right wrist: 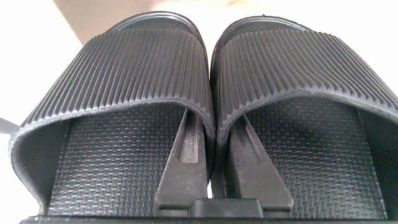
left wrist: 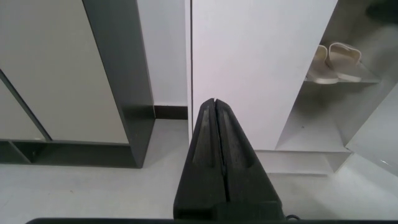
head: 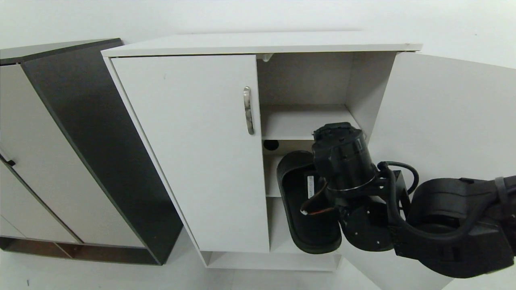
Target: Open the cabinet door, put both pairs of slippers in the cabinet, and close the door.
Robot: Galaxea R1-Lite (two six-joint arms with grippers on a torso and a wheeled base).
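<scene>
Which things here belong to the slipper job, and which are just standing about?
Job: white cabinet, its open door, black slippers in the right end effector, pale slippers on a cabinet shelf.
Standing about: dark cabinet beside it.

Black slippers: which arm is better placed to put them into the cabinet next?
Right. The right gripper clamps the black slippers in front of the open compartment; the left gripper is shut, empty, facing the closed door.
</scene>
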